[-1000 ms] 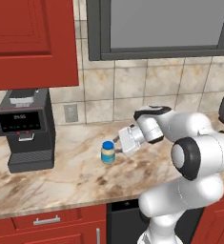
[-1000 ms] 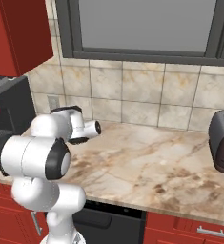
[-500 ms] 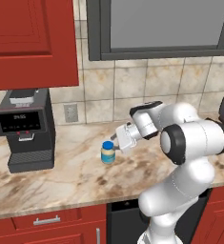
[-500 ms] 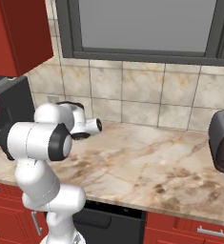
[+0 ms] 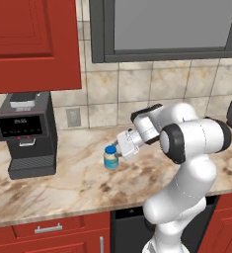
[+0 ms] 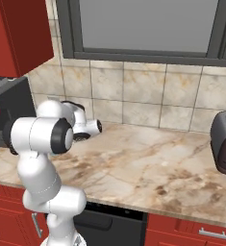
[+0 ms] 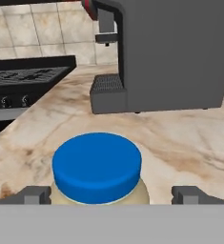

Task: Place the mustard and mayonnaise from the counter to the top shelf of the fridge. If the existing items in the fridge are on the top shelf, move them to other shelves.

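Note:
The mayonnaise (image 5: 110,157) is a squat jar with a blue lid, standing upright on the marbled counter (image 5: 78,185) to the right of the coffee machine. My gripper (image 5: 120,150) is open, level with the jar and just to its right. In the hand view the jar's blue lid (image 7: 97,167) fills the lower middle, and the two fingertips (image 7: 37,195) stand wide on either side of the jar without touching it. The mustard, the fridge and the existing items are out of view.
A dark coffee machine (image 5: 26,133) stands at the counter's left, close behind the jar in the hand view (image 7: 170,52). A stove (image 7: 27,81) lies beyond it. A toaster (image 6: 225,144) sits at the far right. A red wall cabinet (image 5: 33,44) hangs above.
The hand has moved left and slightly down, closing in on the mayonnaise jar, and the elbow has swung leftward. The jar has moved slightly left and the jaws have stayed wide.

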You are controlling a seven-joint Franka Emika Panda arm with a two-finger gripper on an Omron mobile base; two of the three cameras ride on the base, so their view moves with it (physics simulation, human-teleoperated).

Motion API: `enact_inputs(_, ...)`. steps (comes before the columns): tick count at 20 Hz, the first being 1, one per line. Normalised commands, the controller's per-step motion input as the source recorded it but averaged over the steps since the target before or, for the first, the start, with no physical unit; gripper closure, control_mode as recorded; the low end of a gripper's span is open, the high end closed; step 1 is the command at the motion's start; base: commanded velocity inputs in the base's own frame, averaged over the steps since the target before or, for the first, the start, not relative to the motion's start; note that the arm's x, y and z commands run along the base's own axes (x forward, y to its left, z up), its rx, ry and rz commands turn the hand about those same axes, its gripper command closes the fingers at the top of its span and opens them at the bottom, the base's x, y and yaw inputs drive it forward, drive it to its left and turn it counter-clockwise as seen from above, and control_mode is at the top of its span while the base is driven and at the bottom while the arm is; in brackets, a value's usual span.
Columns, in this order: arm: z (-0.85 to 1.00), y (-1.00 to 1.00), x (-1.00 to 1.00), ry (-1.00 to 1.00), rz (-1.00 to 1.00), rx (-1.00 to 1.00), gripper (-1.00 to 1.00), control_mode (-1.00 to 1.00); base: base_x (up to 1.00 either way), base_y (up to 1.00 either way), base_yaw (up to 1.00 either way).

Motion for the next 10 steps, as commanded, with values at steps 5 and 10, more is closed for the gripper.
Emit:
enact_inputs(5, 0.00, 0.19, 0.17, 0.00, 0.00, 0.00, -1.00, -1.00, 0.00, 0.00, 0.00)
enact_inputs(10, 0.00, 0.01, -0.05, 0.00, 0.00, 0.00, -1.00, -1.00, 0.00, 0.00, 0.00)
